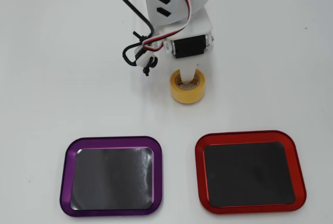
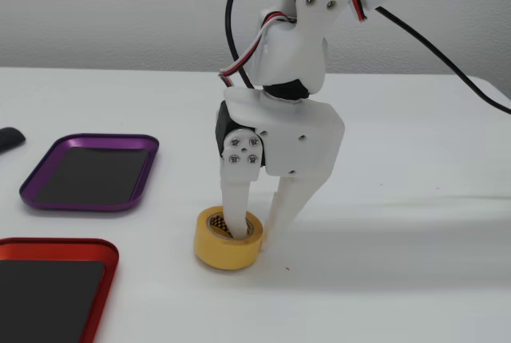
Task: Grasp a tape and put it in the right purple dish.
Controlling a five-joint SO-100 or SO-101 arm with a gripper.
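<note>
Overhead view: the tape (image 1: 188,87) lay flat near the table's (image 1: 52,78) centre, well short of the purple dish (image 1: 66,177) at the near-left edge and the red tray (image 1: 296,172) at the near-right.

Fixed view: the gripper (image 2: 255,227) straddled the roll's wall, one finger (image 2: 235,207) inside the core, the other outside; whether it was clamped could not be told.

Overhead view looks straight down on the bench (image 1: 52,52), arm entering from the top edge. Fixed view sits above the bench, looking down at an angle. Both share the tape (image 1: 188,86) and both trays.
</note>
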